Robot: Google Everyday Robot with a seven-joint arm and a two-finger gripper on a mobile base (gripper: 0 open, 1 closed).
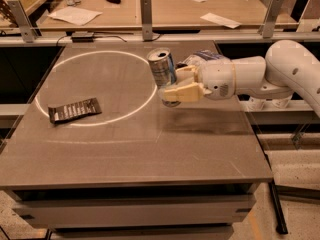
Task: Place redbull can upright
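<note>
The redbull can (162, 69) is a slim blue and silver can with its silver top facing up, tilted slightly left. My gripper (176, 84) reaches in from the right on a white arm and is shut on the can's lower half, with cream fingers (183, 92) on both sides of it. The can's base is at or just above the grey table (130, 149), near the right edge of a bright light ring (95, 123). Its lower end shows below the near finger.
A flat dark wrapper (75, 110) lies on the table's left side, on the ring. A crinkled blue-white snack bag (200, 58) sits behind my gripper. A post (146, 12) and rail stand along the table's back edge, with another desk beyond.
</note>
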